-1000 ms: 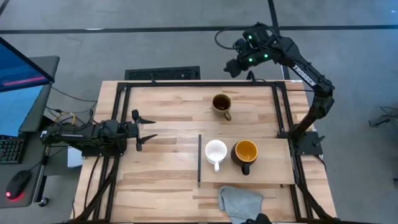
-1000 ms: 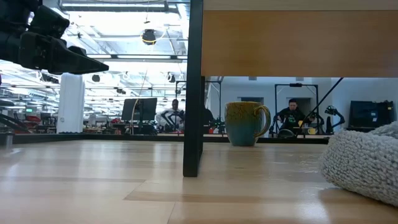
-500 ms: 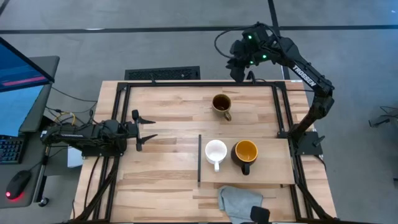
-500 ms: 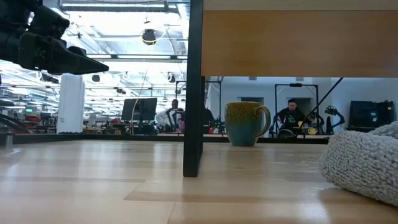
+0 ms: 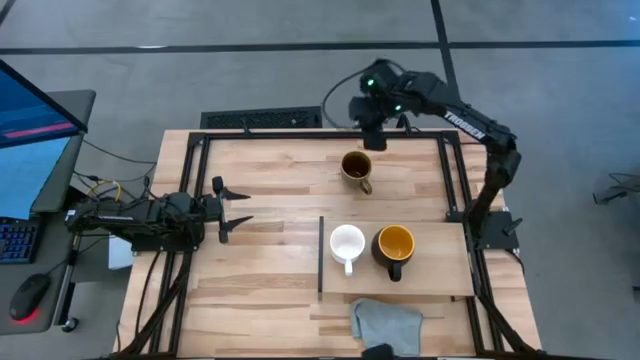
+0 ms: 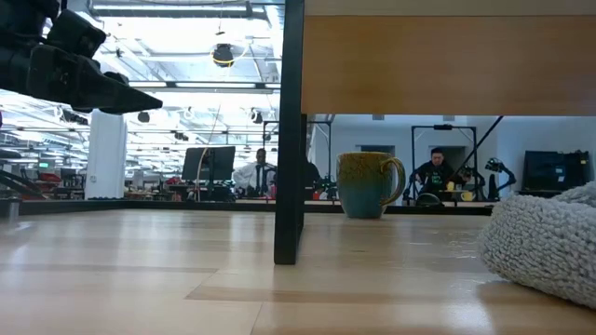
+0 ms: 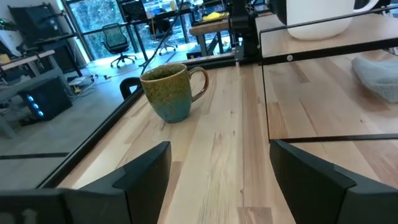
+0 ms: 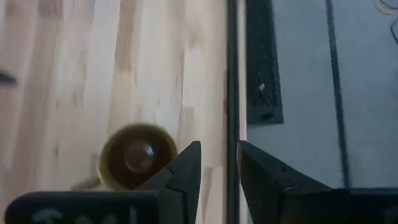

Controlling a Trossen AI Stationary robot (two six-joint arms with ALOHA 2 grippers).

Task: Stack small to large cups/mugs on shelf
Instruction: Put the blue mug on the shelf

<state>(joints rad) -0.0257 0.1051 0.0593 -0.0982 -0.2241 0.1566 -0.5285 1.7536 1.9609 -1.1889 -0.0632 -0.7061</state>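
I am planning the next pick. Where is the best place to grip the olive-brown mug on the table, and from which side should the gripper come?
Probably the rim, from straight above. The olive-brown mug stands upright and alone on the table, mouth open upward, with its handle toward the shelf. One finger inside and one outside the wall, on the side away from the handle, looks safest. The right gripper, jaws partly open, hovers near the far table edge, close to the mug.

The table point(image 5: 270, 190) is pale wood in jointed strips with a smooth, faintly shiny finish, edged by a matt black metal frame point(image 5: 195, 160). The shelf point(image 5: 440, 255) is the same light wood with a dark strip point(image 5: 320, 255) on one short side. The olive-brown mug point(image 7: 171, 92) looks like speckled glazed pottery, glossy. The white mug point(image 5: 347, 243) and black mug point(image 5: 394, 247) seem glazed too, though that is hard to judge from above. The grey cloth point(image 6: 545, 244) is nubbly and rough, like towelling.
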